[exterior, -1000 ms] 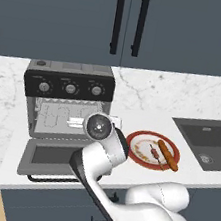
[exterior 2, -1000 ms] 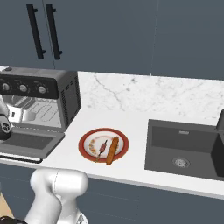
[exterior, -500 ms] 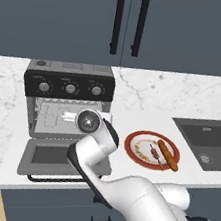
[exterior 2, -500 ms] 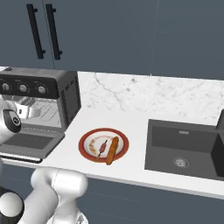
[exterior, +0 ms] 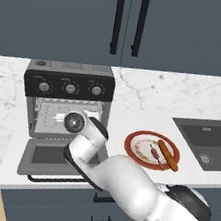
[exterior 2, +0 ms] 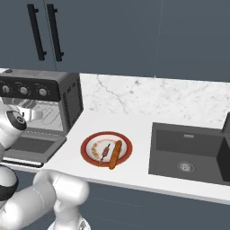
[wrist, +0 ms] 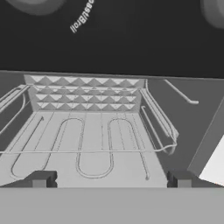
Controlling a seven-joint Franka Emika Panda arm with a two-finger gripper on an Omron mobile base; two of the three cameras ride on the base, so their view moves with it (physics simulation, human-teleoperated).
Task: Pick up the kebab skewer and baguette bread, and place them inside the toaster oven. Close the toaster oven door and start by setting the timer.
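The toaster oven (exterior: 69,77) (exterior 2: 68,96) stands on the counter with its door (exterior: 49,156) (exterior 2: 32,145) dropped open. My gripper (wrist: 110,180) is open with nothing between its fingertips (wrist: 41,180). It faces straight into the oven over the wire rack (wrist: 94,148), just under the black knob panel (wrist: 131,39). The kebab skewer (exterior: 152,151) (exterior 2: 105,151) and the baguette bread (exterior: 167,155) (exterior 2: 115,154) lie side by side on a red-rimmed plate (exterior: 133,138) (exterior 2: 88,141) to the right of the oven.
A dark sink (exterior: 209,142) (exterior 2: 191,149) is set into the counter right of the plate. Upper cabinets (exterior: 126,21) with black handles hang above the oven. My own arm (exterior: 84,146) hangs over the open door.
My arm has swung left, bringing the hand closer to the oven opening. The skewer and bread have stayed on the plate, and the door stays open.
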